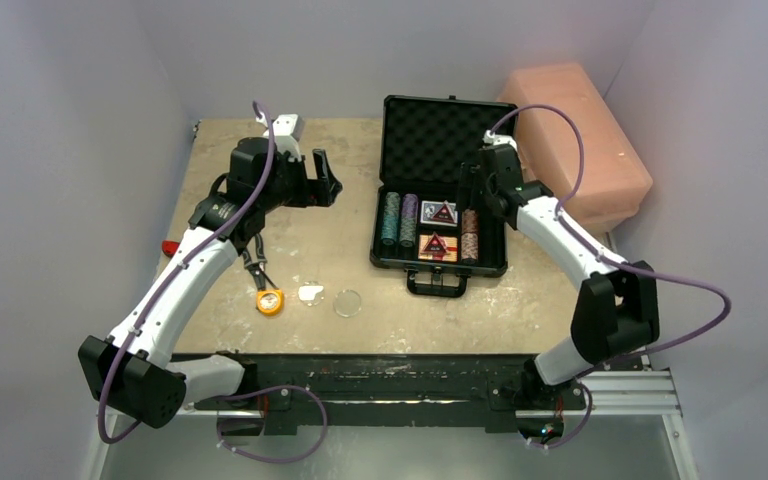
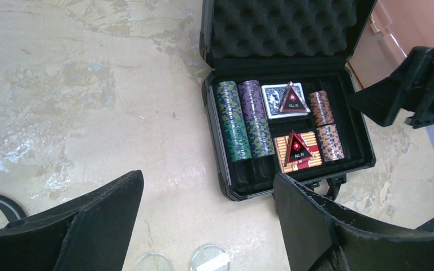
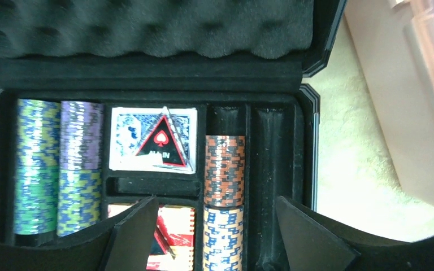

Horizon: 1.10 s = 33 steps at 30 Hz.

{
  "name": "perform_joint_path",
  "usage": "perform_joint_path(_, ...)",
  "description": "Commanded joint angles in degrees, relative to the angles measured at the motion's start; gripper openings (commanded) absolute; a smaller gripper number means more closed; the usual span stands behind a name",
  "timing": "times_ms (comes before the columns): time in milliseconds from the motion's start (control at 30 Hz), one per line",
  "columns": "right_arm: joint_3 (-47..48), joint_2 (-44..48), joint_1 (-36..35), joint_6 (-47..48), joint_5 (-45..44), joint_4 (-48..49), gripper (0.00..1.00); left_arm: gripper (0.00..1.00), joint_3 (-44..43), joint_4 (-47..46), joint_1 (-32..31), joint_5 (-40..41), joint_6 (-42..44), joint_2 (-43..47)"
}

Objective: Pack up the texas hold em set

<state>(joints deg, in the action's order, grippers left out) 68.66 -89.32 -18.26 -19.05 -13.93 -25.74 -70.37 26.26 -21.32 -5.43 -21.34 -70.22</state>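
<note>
The black briefcase lies open at mid table, its egg-crate foam lid upright. Inside are teal chips, purple chips, brown chips, a blue card deck and a red deck, each with a triangular "ALL IN" marker on top. Two clear discs lie on the table left of the case. My left gripper is open and empty, raised left of the case. My right gripper is open and empty over the brown chip row.
A big pink plastic box stands right of the case, close behind my right arm. An orange tape measure lies by the discs, and a small red object sits at the table's left edge. The case handle points toward me.
</note>
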Motion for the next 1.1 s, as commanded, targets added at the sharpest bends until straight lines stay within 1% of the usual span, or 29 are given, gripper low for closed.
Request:
perform_joint_path(0, 1.3, 5.1, 0.1, -0.1, 2.2, 0.3, 0.84, 0.86, -0.9, -0.5, 0.5, 2.3, 2.0, 0.6)
perform_joint_path(133, 0.4, 9.1, 0.1, 0.0, 3.6, 0.8, 0.98, 0.95, -0.4, -0.4, 0.5, 4.2, 2.7, 1.2)
perform_joint_path(167, 0.1, 10.2, 0.1, -0.1, 3.8, 0.9, 0.99, 0.96, -0.2, -0.4, 0.5, 4.7, 3.1, 1.5)
perform_joint_path(233, -0.3, 12.4, 0.1, -0.3, 4.1, 1.0, 0.99, 1.0, 0.1, -0.2, 0.5, 5.2, 3.7, 1.8)
perform_joint_path(367, -0.9, 15.5, 0.1, -1.6, 4.7, 0.7, 0.99, 1.0, 0.6, 0.2, 0.5, 8.8, 5.3, 2.6)
perform_joint_path(567, -2.8, 19.8, 0.1, -2.1, 5.4, 1.2, 0.99, 1.0, 0.8, 3.5, 0.5, 14.6, 5.7, 3.1)
perform_joint_path(867, -6.6, 23.8, 0.1, -5.0, 8.0, 4.4, 0.99, 1.0, -0.9, 13.0, 0.5, 17.2, -1.1, 3.7)
perform_joint_path(1067, -7.3, 23.8, 0.1, -6.4, 10.6, 5.2, 0.99, 1.0, 5.6, 16.7, 0.5, 19.6, -7.6, 8.6)
